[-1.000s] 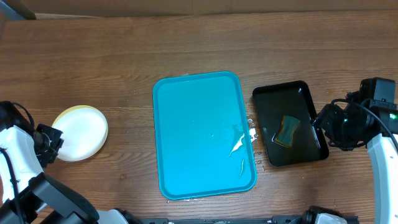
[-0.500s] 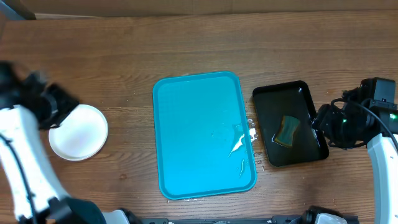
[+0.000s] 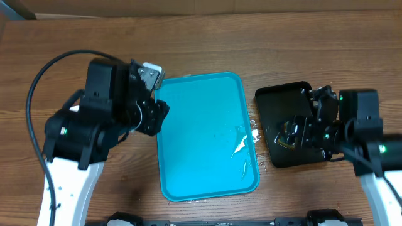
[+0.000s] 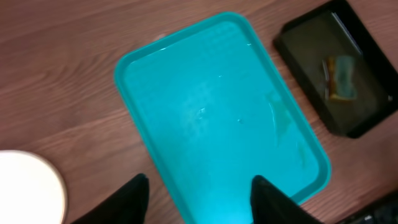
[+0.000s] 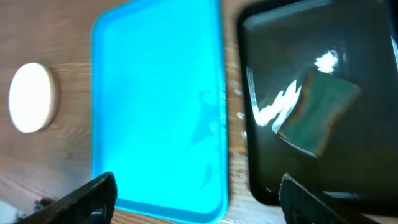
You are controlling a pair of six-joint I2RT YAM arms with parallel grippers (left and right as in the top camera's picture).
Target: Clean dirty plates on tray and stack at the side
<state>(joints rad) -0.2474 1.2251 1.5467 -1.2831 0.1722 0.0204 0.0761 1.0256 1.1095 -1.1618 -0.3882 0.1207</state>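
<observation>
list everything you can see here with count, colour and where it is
tray: one, turquoise, table centre, no plates on it, wet streaks near its right edge
plate: one white face showing, on the table left of the tray; whether more lie beneath cannot be told
black tray: one, right of the tray
sponge: one, green and yellow, in the black tray
table: one, brown wood
left pincer: black, open, empty, over the tray's left edge
right pincer: black, open, empty, over the black tray
</observation>
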